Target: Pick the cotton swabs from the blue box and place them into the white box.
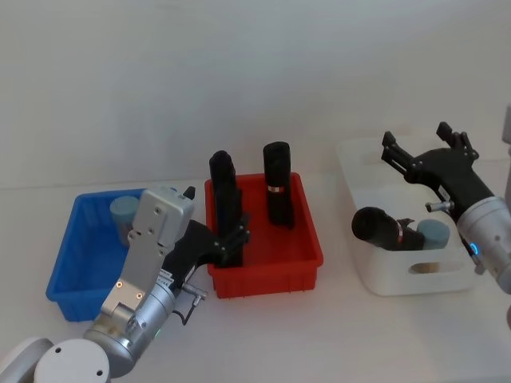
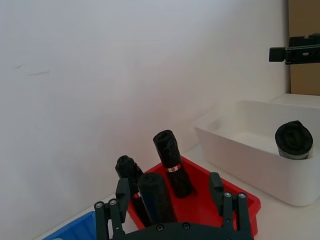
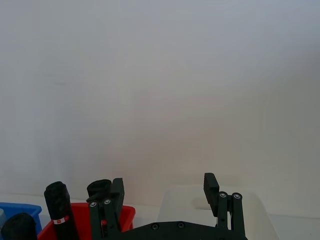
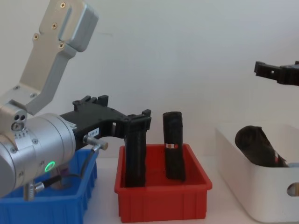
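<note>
1. Currently the left end effector (image 1: 231, 239) hangs above the worktop beside the red bin (image 1: 307, 239), at that bin's near corner on the blue-box side. Its fingers are spread apart and carry nothing.
2. The right end effector (image 1: 423, 148) hangs above the white box (image 1: 355, 239), over its far side. Its fingers are likewise spread and empty.
3. One tub of cotton swabs (image 1: 124, 214) stands in the blue box (image 1: 76, 263), by the wall farthest from the robot, about midway along it. Its pale blue lid faces up.
4. A second tub, also with a pale blue lid, already lies in the white box, next to a black cylinder (image 1: 383, 229) resting there.
5. Three tall black upright objects (image 1: 278, 191) stand in the red bin; these are not task items.
6. Handling judgement: the tub is probably light, rigid and smooth-walled, so it may slip if pinched weakly and could crack or pop its lid if squeezed hard.
7. Recommended hold: close the fingers across the cylindrical wall below the lid, approaching from above. The tub sits close to the blue box wall, so finger clearance on that side looks tight.
8. The left end effector is the nearer of the two to the blue box.
</note>
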Controlling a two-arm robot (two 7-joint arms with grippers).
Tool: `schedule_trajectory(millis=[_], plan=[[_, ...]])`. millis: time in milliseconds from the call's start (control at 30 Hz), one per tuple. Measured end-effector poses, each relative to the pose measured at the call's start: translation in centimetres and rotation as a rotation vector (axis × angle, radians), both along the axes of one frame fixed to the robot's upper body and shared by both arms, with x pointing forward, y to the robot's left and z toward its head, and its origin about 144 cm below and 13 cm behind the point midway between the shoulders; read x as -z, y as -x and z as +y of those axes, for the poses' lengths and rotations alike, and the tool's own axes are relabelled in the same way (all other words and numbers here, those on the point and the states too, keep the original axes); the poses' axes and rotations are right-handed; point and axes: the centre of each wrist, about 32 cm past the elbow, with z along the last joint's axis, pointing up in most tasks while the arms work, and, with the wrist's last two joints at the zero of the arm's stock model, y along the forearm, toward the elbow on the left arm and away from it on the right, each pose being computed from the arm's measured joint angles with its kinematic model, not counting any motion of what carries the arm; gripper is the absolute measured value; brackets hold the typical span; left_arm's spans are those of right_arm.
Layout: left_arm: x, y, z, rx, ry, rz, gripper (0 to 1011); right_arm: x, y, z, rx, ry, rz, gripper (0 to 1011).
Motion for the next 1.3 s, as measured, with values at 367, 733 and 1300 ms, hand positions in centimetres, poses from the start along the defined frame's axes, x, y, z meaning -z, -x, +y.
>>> schedule_trajectory(millis=[367,733,1300], plan=[[0.0,0.0,0.0,0.0,0.0,0.0,999,-0.47,-0.07,0.0,-0.008,-0.004,-0.035,1002],[0.0,0.0,0.0,0.0,0.0,0.0,999,-0.64,-0.09,0.0,-0.01,-0.006,-0.047,1001],[0.0,0.0,0.0,0.0,0.0,0.0,1000,-0.74,-0.11,0.01,-0.011,-0.005,-0.053,1002]])
